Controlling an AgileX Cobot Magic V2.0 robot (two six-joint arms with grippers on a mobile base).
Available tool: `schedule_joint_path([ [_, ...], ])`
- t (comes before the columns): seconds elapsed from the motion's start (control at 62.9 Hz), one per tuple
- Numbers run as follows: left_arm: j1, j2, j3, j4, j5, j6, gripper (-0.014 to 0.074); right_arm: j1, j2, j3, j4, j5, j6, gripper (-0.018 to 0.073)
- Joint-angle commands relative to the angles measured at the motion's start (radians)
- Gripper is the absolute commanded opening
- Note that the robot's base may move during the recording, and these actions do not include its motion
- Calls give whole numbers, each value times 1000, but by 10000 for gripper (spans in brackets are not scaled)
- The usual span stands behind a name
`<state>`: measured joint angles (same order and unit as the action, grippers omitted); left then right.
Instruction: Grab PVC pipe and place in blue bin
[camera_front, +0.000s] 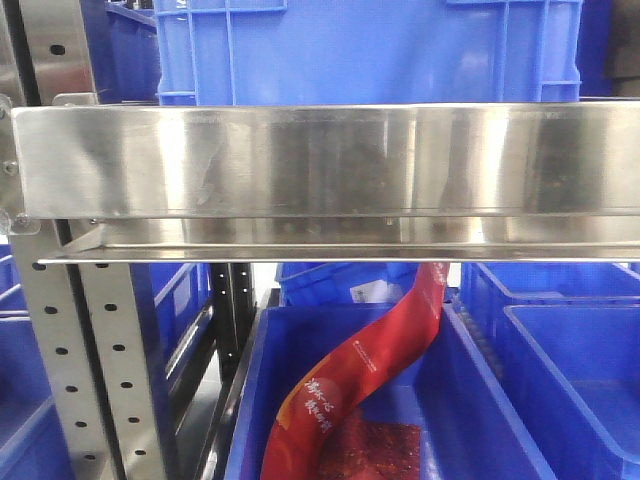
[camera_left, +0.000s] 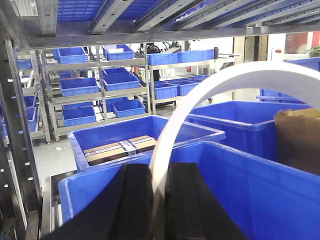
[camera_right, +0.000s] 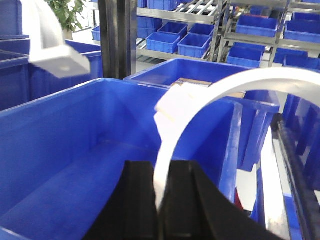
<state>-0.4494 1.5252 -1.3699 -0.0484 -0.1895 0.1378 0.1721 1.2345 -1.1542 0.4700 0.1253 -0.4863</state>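
Writing is appearing in the exterior front-facing view only on a red pouch (camera_front: 350, 385), where pale Chinese characters are running along it, too small to read. The pouch is lying bent inside a blue bin (camera_front: 470, 390) beneath a steel shelf beam (camera_front: 320, 160); neither arm is showing there.

In the left wrist view, the left gripper (camera_left: 159, 172) is facing the near blue bin (camera_left: 260, 185), its black jaws pressing together on the PVC pipe (camera_left: 225, 80). The pipe, white, smooth and flat-looking, is arcing upward and off to the right. A cardboard box (camera_left: 120, 148) is lying in the bin behind, its strap label unreadable.

In the right wrist view, the right gripper (camera_right: 162, 170) is reaching above an open blue bin (camera_right: 60, 130), jaws clamping a white arc of PVC pipe (camera_right: 250, 82) that is curving rightward, clear of the bin floor. A blurred white piece (camera_right: 55, 57) is hanging at upper left; whether it belongs to the same pipe cannot be told.
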Motion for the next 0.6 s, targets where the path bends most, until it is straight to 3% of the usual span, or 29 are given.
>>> schedule_joint_path([
  [0.0,-6,10,-8,6,-39,0,-111,2,4,-12,-4,-52,-13,-169],
  [0.207,-4,37,-8,6,-91,0,-111,12,50,-54,-5,-37,-28,-169],
  [0.589,-4,70,-31,6,-63,0,-111,35,121,-91,-7,-20,-30,-169],
])
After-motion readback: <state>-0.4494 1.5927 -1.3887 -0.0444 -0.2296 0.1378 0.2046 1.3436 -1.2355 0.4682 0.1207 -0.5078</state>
